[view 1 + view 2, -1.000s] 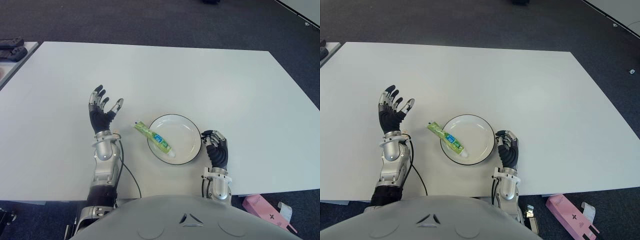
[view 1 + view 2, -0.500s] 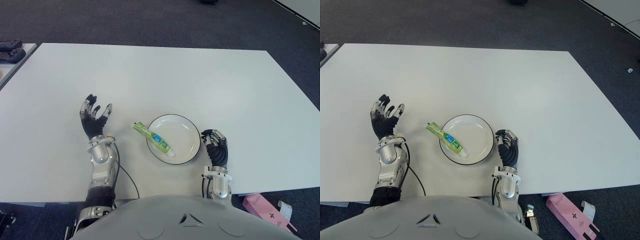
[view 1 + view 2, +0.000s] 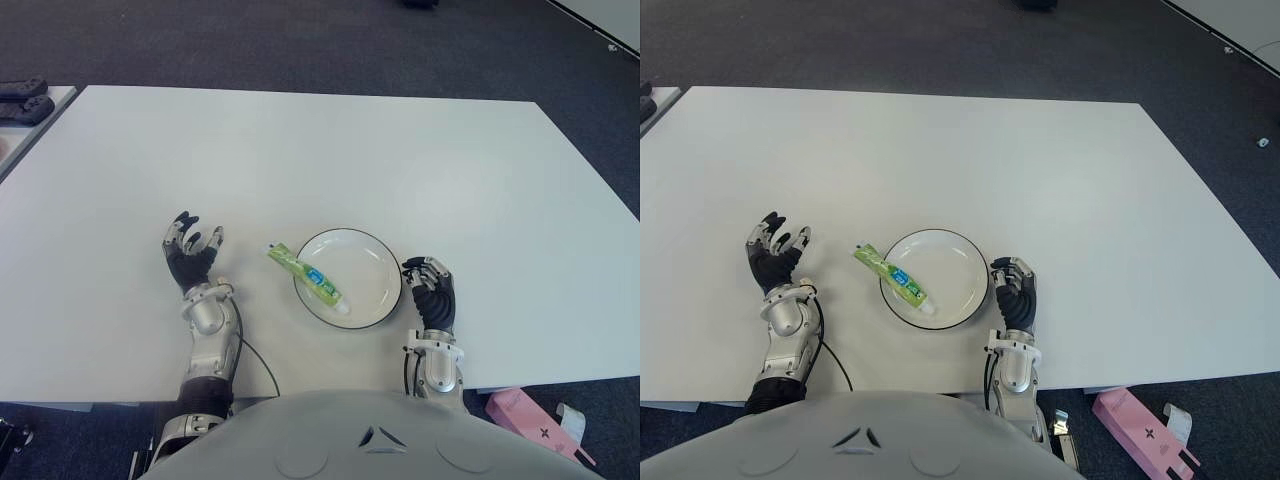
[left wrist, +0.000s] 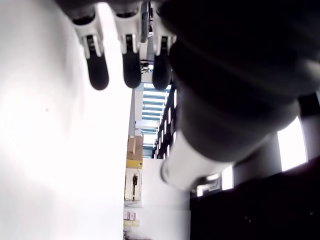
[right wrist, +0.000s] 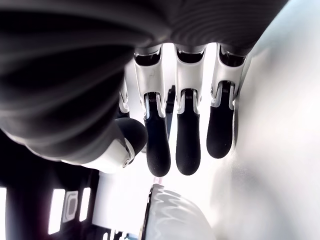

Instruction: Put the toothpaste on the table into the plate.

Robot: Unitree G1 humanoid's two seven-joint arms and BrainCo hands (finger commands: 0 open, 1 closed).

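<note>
The green toothpaste tube (image 3: 308,273) lies slanted across the left rim of the white plate (image 3: 372,282). Its white cap end is inside the plate and its flat tail sticks out over the table. My left hand (image 3: 192,258) is to the left of the tube, apart from it, fingers (image 4: 97,70) spread and holding nothing. My right hand (image 3: 431,290) shows just right of the plate, near the table's front edge. Its fingers (image 5: 188,145) hang relaxed with nothing in them.
The white table (image 3: 300,150) stretches far beyond the plate. Dark devices (image 3: 24,100) lie on a neighbouring surface at the far left. A pink box (image 3: 524,418) lies on the floor past the front right corner.
My left hand has drawn back towards my body and sunk lower, away from the tube, its fingers less spread. The tube, plate and right hand have stayed put.
</note>
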